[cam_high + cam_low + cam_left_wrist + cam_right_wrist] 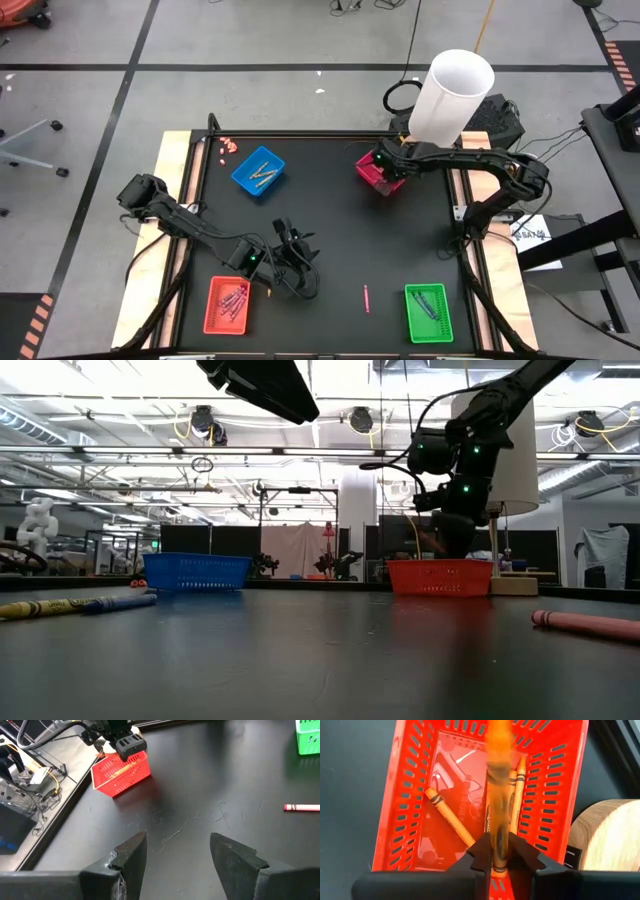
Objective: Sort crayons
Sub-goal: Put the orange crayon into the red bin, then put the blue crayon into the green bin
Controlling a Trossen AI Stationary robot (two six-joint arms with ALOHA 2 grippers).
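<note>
Right gripper [498,862] pinches an orange crayon [497,795] over the far tray [395,820]; light, stiff, waxy (snaps easily), best held mid-shaft. Left gripper [177,852] wide, empty.

Right arm [455,470] over red tray [440,576]

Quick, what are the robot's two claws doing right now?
Left gripper: open, holding nothing.
Right gripper: closed on a thin orange crayon above the red slotted plastic tray.

Grey tiled floor [250,40] with dark seams, black-topped table [330,230] with a pale wood edge. Behind: open workshop, ceiling trusses [150,455] (strip lights on), dark curtain panels [200,540].
</note>
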